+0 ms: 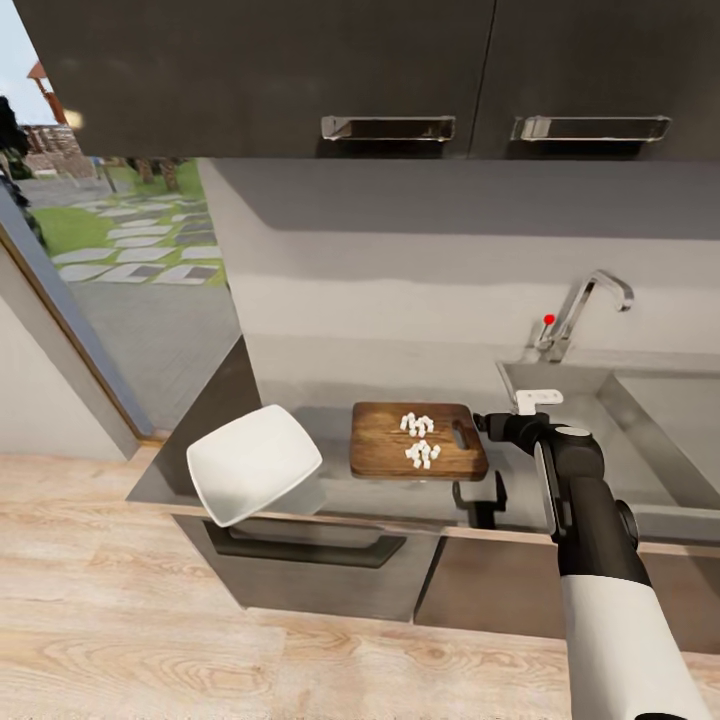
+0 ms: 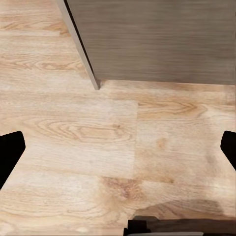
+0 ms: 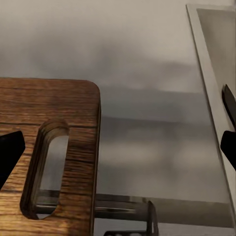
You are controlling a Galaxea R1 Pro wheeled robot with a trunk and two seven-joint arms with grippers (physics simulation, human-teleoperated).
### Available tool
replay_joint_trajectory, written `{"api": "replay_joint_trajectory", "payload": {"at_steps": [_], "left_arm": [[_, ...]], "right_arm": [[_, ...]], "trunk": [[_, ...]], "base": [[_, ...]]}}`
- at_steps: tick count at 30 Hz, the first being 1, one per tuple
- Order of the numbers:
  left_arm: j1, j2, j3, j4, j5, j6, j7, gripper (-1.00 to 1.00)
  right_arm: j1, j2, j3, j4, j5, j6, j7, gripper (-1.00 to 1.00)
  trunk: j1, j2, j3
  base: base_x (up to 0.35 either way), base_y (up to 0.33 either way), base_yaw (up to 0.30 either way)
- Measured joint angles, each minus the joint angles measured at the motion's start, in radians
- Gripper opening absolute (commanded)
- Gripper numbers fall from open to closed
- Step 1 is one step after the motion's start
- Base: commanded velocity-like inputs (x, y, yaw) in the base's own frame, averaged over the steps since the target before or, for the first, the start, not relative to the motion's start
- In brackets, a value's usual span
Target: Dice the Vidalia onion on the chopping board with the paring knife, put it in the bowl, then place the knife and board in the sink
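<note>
Board: dark brown wooden chopping board (image 1: 418,441) left of the grey sink (image 1: 640,440), white onion dice (image 1: 419,439) on top.
Bowl: glossy white squarish bowl (image 1: 253,463), tilted at the countertop's left end.
Right gripper (image 3: 118,147): jaws spread, empty, by the board's slot, likely to lift it.
Left gripper (image 2: 118,147): spread, empty, facing floor.

Chopping board (image 1: 385,440): dark brown wood, flat on countertop (image 1: 330,480), slot handle toward sink; slot end also seen in right wrist view (image 3: 73,123).
Diced onion (image 1: 420,440): small white pieces in two clusters on board.
Bowl (image 1: 252,462): glossy white, squarish, tilted, at countertop's left front edge.
Sink (image 1: 560,400): grey basin right of board, chrome tap with red knob behind.
</note>
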Motion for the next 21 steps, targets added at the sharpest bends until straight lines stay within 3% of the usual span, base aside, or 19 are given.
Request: {"api": "replay_joint_trajectory", "payload": {"at_steps": [21], "left_arm": [[0.000,0.000,0.001,0.005,0.000,0.001,-0.005,1.00]], "right_arm": [[0.000,0.001,0.001,0.000,0.000,0.001,-0.001,1.00]], "trunk": [[0.000,0.000,-0.026]], "base": [[0.013,0.017,0.000]]}}
